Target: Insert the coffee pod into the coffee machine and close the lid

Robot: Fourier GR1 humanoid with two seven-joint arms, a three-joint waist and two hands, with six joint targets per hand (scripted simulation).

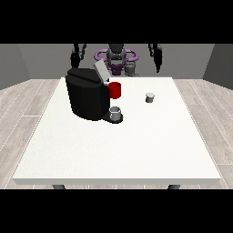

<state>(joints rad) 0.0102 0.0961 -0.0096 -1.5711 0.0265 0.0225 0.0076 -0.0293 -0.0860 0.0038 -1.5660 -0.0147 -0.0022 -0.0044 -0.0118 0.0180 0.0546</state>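
Pod (149,97) pickup is my step: the small grey coffee pod sits alone on the white table (118,154), nearer its far edge, well apart from the black coffee machine (87,93) whose lid (101,72) stands open. Both hands, at the view's left (75,57) and right (157,57), hang raised beyond the far edge; I cannot tell whether their fingers are apart. I'd lower the hand at the view's right over the pod.

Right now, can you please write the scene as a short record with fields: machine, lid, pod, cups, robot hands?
machine: black coffee machine on the white table, at the view's left
lid: grey lid raised
pod: small grey coffee pod on the table, right of the machine, apart from it
cups: grey cup on the machine's tray
robot hands: left-side robot hand and right-side robot hand both raised, touching nothing
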